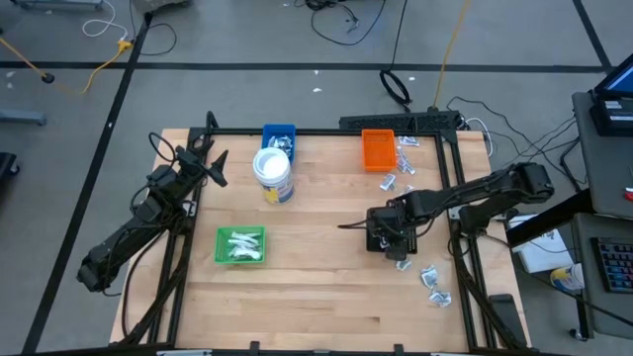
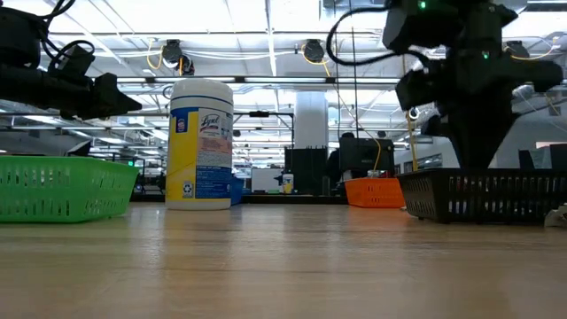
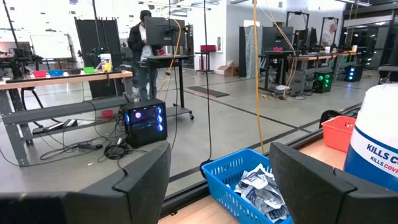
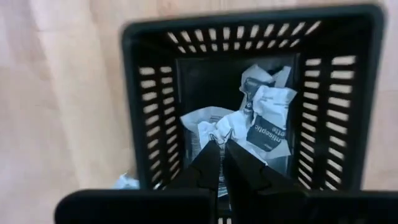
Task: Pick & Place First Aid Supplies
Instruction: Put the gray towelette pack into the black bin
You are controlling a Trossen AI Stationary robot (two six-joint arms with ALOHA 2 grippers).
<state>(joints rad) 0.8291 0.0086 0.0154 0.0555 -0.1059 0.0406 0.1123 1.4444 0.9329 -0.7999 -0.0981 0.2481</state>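
Observation:
My right gripper (image 4: 221, 146) hangs, fingers pointing down, over the black basket (image 1: 376, 240), whose slotted rim (image 4: 249, 18) fills the right wrist view. Its fingers are shut, their tips just above the crumpled white packets (image 4: 268, 118) lying on the basket's floor. Loose packets lie on the table by the orange tray (image 1: 406, 163) and near the right edge (image 1: 432, 282). More packets lie in the green tray (image 1: 222, 247) and the blue tray (image 3: 242, 180). My left gripper (image 3: 221, 168) waits open above the table's far left corner (image 1: 211, 163). My right gripper's shut fingertips (image 4: 211, 152) stand right over the white packets in the black basket. I cannot tell whether they touch or pinch one; the view looks along the fingers.
A white tub with a blue and yellow label (image 1: 273, 175) stands upright between the blue tray and the green tray. The orange tray (image 1: 377, 150) sits at the far edge. A person stands at a desk in the room beyond (image 3: 144, 43). Bare wood lies along the near edge.

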